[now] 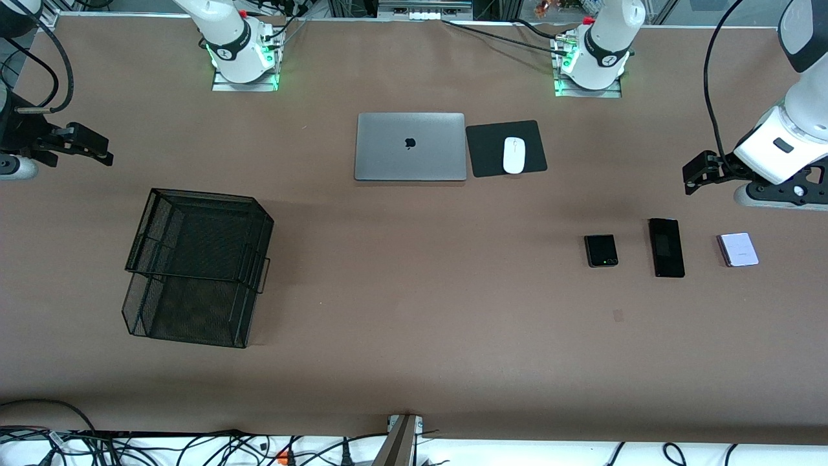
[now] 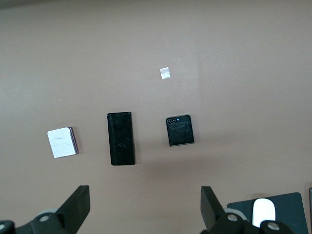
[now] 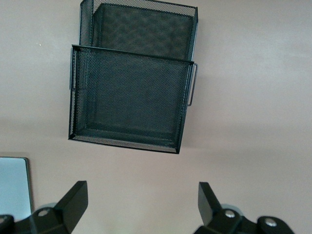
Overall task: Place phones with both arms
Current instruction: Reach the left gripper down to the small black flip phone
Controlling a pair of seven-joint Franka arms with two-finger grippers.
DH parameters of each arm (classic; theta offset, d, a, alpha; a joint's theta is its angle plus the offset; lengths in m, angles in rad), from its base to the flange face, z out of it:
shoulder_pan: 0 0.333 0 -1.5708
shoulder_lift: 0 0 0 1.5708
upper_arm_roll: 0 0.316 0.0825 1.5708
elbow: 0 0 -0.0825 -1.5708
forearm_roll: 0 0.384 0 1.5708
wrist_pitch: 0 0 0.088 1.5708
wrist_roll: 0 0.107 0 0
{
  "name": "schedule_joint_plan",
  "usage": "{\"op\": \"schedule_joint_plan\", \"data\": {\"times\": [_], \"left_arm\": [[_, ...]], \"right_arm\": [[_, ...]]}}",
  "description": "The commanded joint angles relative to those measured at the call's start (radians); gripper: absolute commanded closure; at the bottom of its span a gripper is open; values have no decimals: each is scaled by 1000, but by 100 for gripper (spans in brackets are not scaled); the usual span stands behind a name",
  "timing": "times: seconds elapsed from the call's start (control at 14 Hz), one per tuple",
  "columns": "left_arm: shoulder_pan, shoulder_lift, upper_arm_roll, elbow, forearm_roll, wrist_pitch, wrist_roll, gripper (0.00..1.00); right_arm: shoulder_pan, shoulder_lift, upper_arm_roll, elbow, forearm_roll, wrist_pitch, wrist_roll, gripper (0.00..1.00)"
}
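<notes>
Three phones lie in a row toward the left arm's end of the table: a squarish black one with a green dot (image 1: 601, 250), a long slim black slab (image 1: 666, 247) and a pale lavender-white one (image 1: 737, 250). The left wrist view shows the same three: the squarish black one (image 2: 179, 130), the slab (image 2: 121, 138) and the lavender one (image 2: 62, 142). My left gripper (image 1: 692, 176) (image 2: 145, 207) is open and empty, up over bare table close to the row. My right gripper (image 1: 97, 150) (image 3: 141, 197) is open and empty, over bare table at the right arm's end.
A two-tier black mesh tray (image 1: 200, 195) (image 3: 131, 54) stands toward the right arm's end. A closed grey laptop (image 1: 410, 146) (image 3: 13, 187) and a white mouse (image 1: 513, 155) (image 2: 263, 210) on a black pad (image 1: 485, 152) lie mid-table near the bases. A small tape mark (image 1: 618, 315) is on the table.
</notes>
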Motion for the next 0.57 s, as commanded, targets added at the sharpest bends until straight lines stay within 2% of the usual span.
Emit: {"op": "schedule_joint_plan", "data": {"times": [0.0,0.36,0.5], "left_arm": [[2,13,2,30,-14,-24,4,0],[5,13,2,28,-25,-28,4,0],[6,22,2,28,-57,-76,5,0]], "right_arm": [[8,-13,-10,-6,16,3,-12,0],[8,-15,-10,-8,15,1,-12,0],[8,-15,-10,-6,15,1,-12,0]]}}
